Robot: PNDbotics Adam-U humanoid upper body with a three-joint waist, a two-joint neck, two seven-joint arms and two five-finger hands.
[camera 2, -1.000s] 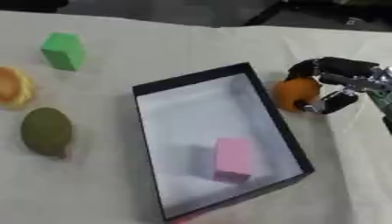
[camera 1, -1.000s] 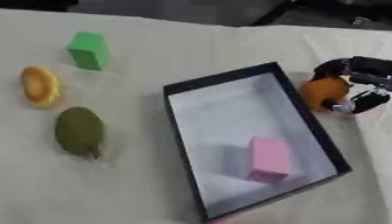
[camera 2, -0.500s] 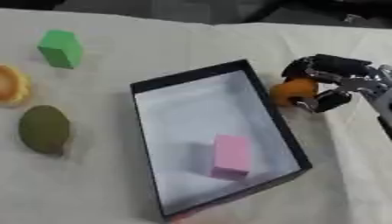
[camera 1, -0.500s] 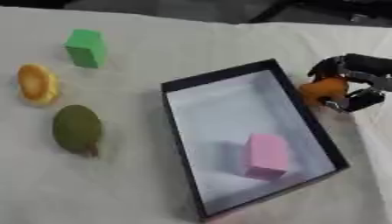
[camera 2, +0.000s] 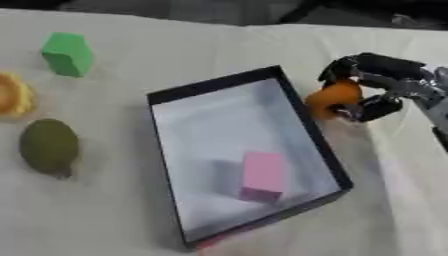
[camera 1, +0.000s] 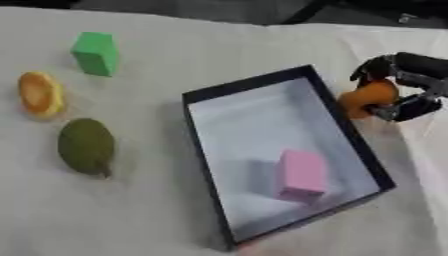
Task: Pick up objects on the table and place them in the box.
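On the far left of the surface [camera 1: 219, 45] lies a flat orange-yellow thing [camera 1: 40, 93]. Just behind it, a bit to the right, stands a green block [camera 1: 96, 53]. In front of the orange-yellow thing lies a dark green fruit [camera 1: 86, 146], shaped like an egg with a little stem end. These three sit well apart from the box, and they lie the same way as they did a moment ago.

In the middle is the box [camera 1: 199, 135]. It is dark on the outside and white inside, and it sits askew on the surface. A pink block [camera 1: 302, 175] lies inside it, near the front right corner. It has not moved.

On the right is my right robot hand [camera 2: 378, 85]. My fingers [camera 2: 363, 64] curl over the top of a longish orange thing [camera 2: 334, 99], and my thumb comes up under it, so I am gripping the thing. The thing is just beside the right wall of the box, on the outside, near the far corner. A moment ago the thing was a little farther from the box wall. Now it is closer to the wall and seems to hang a little above the surface.

My left robot hand does not show in either view.
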